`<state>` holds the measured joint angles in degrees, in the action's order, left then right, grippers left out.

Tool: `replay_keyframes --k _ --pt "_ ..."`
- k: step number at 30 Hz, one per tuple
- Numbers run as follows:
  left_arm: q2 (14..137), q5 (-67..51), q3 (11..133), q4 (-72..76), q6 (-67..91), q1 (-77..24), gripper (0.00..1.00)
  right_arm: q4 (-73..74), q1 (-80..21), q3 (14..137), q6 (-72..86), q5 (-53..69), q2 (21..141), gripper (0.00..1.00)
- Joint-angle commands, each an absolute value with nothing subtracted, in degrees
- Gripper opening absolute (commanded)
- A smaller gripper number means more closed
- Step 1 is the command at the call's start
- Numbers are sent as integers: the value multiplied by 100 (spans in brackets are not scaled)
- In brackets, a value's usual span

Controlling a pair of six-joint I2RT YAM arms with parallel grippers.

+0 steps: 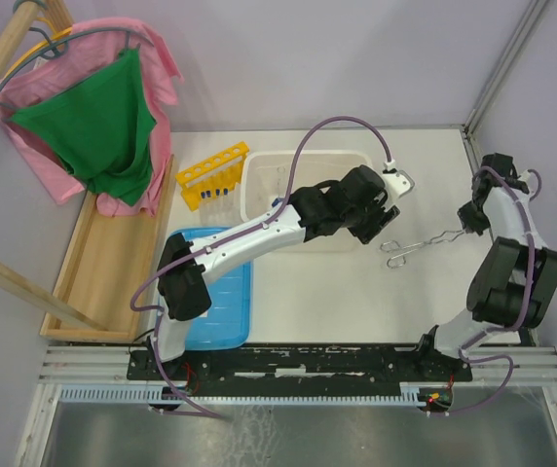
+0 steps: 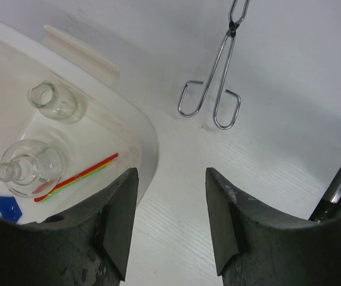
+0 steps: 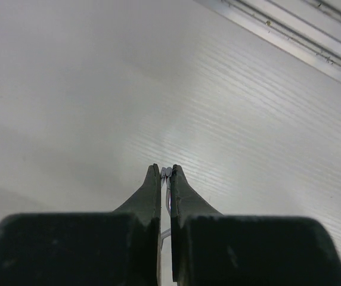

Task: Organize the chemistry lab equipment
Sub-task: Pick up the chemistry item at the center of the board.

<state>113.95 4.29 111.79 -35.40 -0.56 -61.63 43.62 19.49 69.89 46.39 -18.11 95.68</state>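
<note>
Top external view: the right claw point(image 1: 471, 222) pinches the tip end of the metal tongs point(image 1: 423, 241) above the white desk point(image 1: 356, 302).

Its fingers are pressed together on the thin steel tips, I'd guess an end-on hold so the tongs can be carried without fighting the 2 loop handles, which hang in the air above the desk pointing towards the white tub point(image 1: 303, 154). The tongs are bright bare wire, near the tub but apart from it. The left claw point(image 2: 171, 176) is spread and empty, hanging over the tub's corner, seemingly ready to take the tongs by their handles. Inside the tub stand 2 small clear glass flasks point(image 2: 54, 101) with thin coloured rods point(image 2: 78, 177) lying beside them. The yellow tube rack point(image 1: 215, 173) stands left of the tub, blue-capped tubes point(image 1: 215, 195) at it.
</note>
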Motion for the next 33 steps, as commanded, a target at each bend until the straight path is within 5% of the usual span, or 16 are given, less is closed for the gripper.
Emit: replay_keyframes --k 1,17,33 --pt "11062 157 11261 -3271 -23 -6179 57 4517 1935 7080 4463 -2036 8615 1" --pt "11033 -930 11494 -3048 625 -6192 60 5015 1611 7317 4478 -1561 7379 1" --pt "11779 342 12749 -3352 361 -6763 61 6030 1322 8611 4061 -1262 7222 1"
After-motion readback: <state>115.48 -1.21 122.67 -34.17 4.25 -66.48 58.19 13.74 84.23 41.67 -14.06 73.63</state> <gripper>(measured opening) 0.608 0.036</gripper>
